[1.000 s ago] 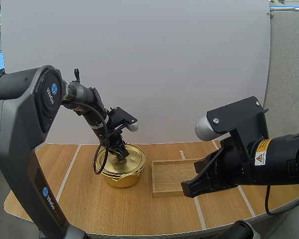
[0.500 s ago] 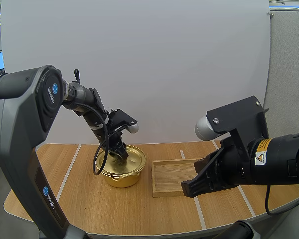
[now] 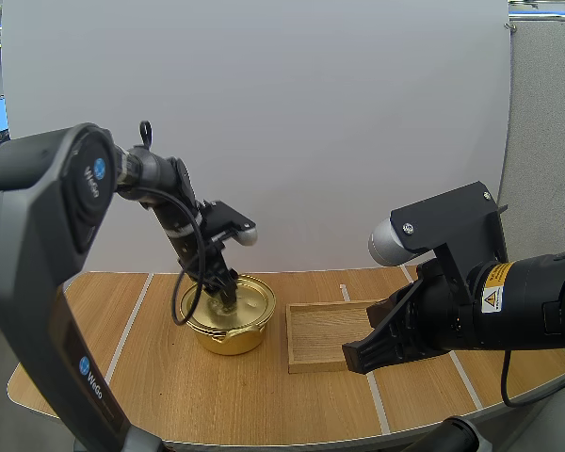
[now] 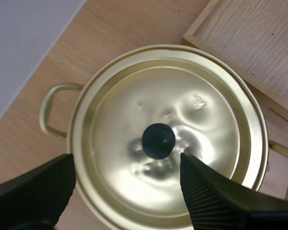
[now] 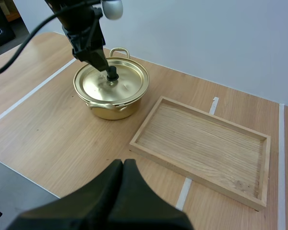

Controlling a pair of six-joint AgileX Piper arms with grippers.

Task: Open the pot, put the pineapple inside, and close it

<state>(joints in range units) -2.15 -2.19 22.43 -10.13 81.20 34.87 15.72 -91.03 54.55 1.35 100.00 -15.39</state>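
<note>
A gold pot (image 3: 228, 334) stands on the table with its lid (image 3: 239, 302) resting on it. My left gripper (image 3: 225, 293) hangs just above the lid's black knob (image 4: 158, 140). Its fingers (image 4: 43, 184) stand wide apart on either side of the knob, open and touching nothing. In the right wrist view the same pot (image 5: 110, 109) sits left of the tray, with the left gripper (image 5: 105, 67) over the knob. My right gripper (image 3: 355, 359) hovers over the tray's near edge, and its fingers (image 5: 124, 167) lie together as one dark wedge, shut on nothing.
A shallow wooden tray (image 3: 313, 363) lies just right of the pot and holds nothing; its rim (image 5: 145, 122) is close to the pot's right handle. White tape lines run across the wooden table (image 3: 169, 395). Bare tabletop stretches in front of the pot.
My left gripper has spread its fingers off the lid knob and lifted slightly. The lid stays on the pot. The right arm has not moved.
</note>
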